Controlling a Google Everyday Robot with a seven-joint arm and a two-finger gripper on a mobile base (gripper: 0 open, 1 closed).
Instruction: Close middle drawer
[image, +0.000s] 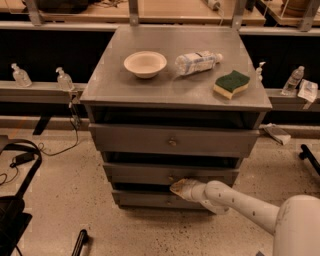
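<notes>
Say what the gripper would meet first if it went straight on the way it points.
Most likely the middle drawer, low on its front near the centre knob. The gripper sits close against that front, pointing into the cabinet; it may already touch, as depth is unclear.

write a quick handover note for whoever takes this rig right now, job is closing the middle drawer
Gripper: low, at the front of the middle drawer, just beside and below its centre knob.
Middle drawer: looks slightly pulled out, with a dark gap above its front.
Done: gripper is in place at the drawer front.
Left: push the front in until flush, then back off.
</notes>
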